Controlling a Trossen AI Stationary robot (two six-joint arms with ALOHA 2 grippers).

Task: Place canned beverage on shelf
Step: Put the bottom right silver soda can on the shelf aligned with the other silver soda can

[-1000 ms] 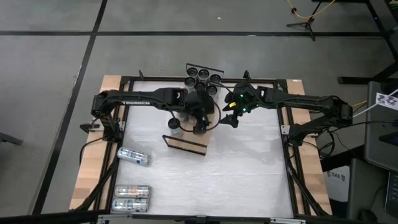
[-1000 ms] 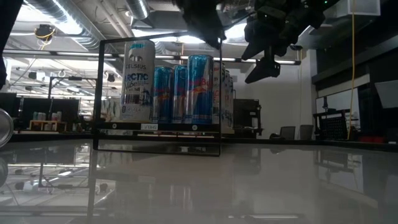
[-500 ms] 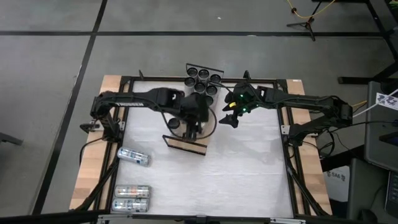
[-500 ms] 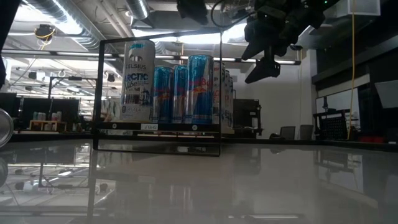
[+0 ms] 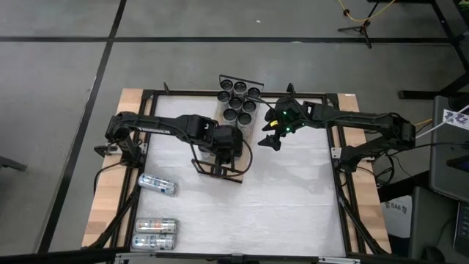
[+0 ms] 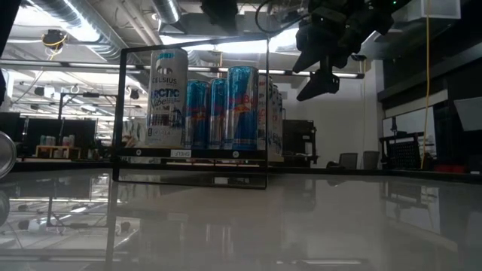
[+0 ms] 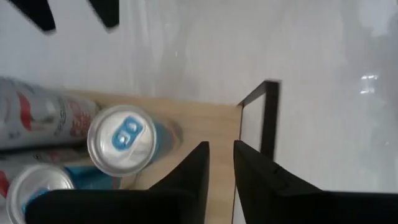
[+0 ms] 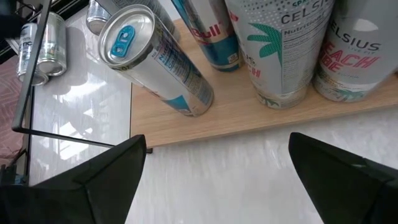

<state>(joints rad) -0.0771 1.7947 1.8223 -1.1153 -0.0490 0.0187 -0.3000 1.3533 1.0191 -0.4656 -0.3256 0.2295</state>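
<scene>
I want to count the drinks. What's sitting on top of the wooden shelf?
Upright cans crowd one end of the shelf: white Celsius ones and blue ones. The left gripper, jaws shut, hovers over the bare end. Cans behind others are hidden, so no sure count.

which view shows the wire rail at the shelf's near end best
The low view: the wire rail shows whole as a black frame before the cans. The left wrist view catches one corner, the high view a thin line, the right wrist view a thin wire.

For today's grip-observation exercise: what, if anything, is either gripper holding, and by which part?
Nothing is held. The left gripper is shut on empty air above the shelf; the right gripper hangs open beside the cans.
</scene>
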